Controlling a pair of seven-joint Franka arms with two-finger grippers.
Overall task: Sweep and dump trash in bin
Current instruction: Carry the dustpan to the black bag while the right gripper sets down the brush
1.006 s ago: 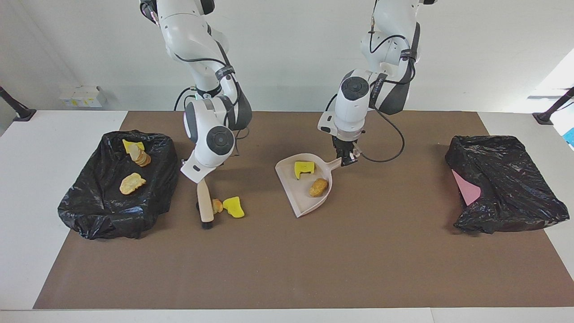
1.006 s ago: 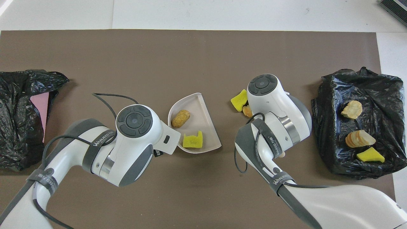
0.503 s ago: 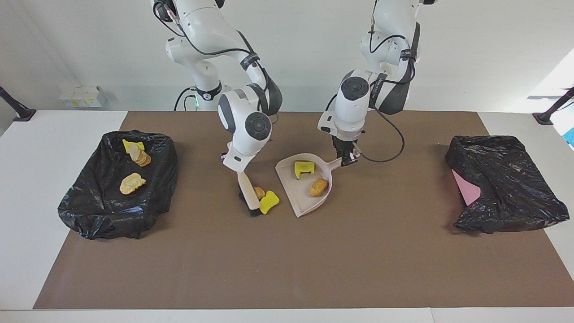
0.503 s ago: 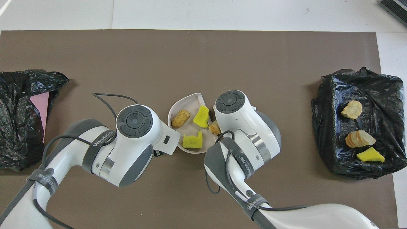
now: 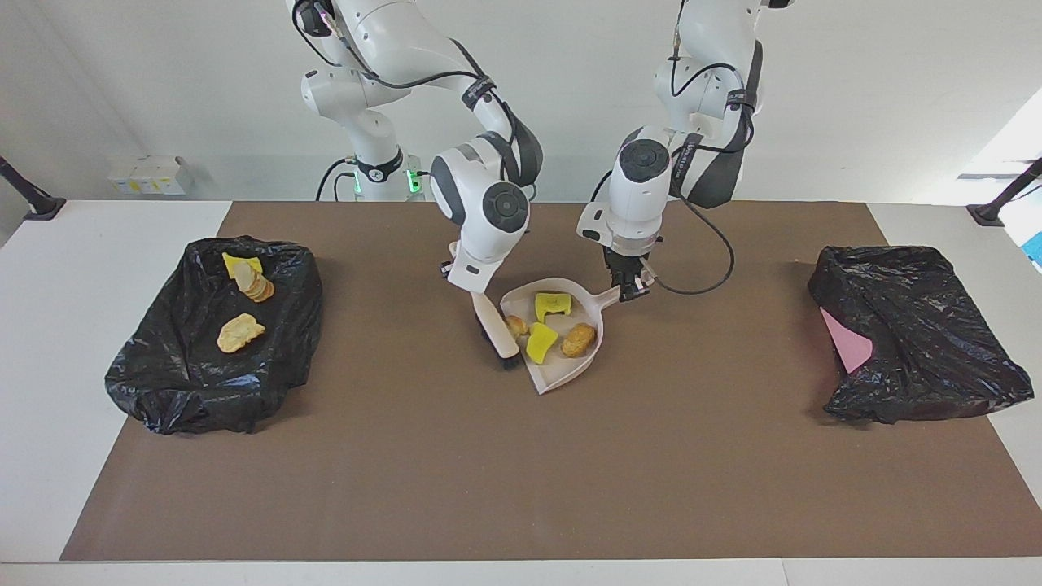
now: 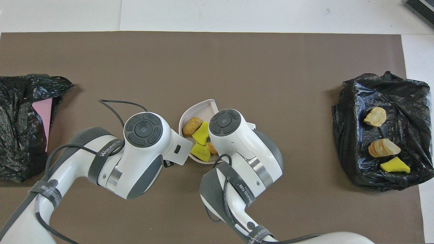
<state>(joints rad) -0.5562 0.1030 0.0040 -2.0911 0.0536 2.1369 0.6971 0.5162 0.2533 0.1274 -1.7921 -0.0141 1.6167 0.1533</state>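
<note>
The beige dustpan [image 5: 564, 373] lies mid-table and holds two yellow chunks [image 5: 552, 305] [image 5: 540, 343] and two tan pieces [image 5: 578, 339] [image 5: 516, 325]. My left gripper [image 5: 627, 286] is shut on the dustpan's handle. My right gripper [image 5: 472, 291] is shut on the beige brush [image 5: 495, 325], whose bristles rest at the pan's open edge. In the overhead view the pan [image 6: 196, 106] shows the same scraps [image 6: 192, 125], partly under my right hand. The black-lined bin [image 5: 163, 382] at the right arm's end holds one yellow chunk [image 5: 240, 262] and two tan pieces [image 5: 256, 285] [image 5: 239, 332].
A second black-bagged bin [image 5: 936, 358] with a pink sheet [image 5: 847, 342] showing stands at the left arm's end of the brown mat [image 5: 521, 472]. A cable hangs from my left arm beside the dustpan handle.
My right arm swept the brush toward the dustpan, pushing a yellow chunk and a tan piece from the mat into the pan. The left arm and the pan stayed still.
</note>
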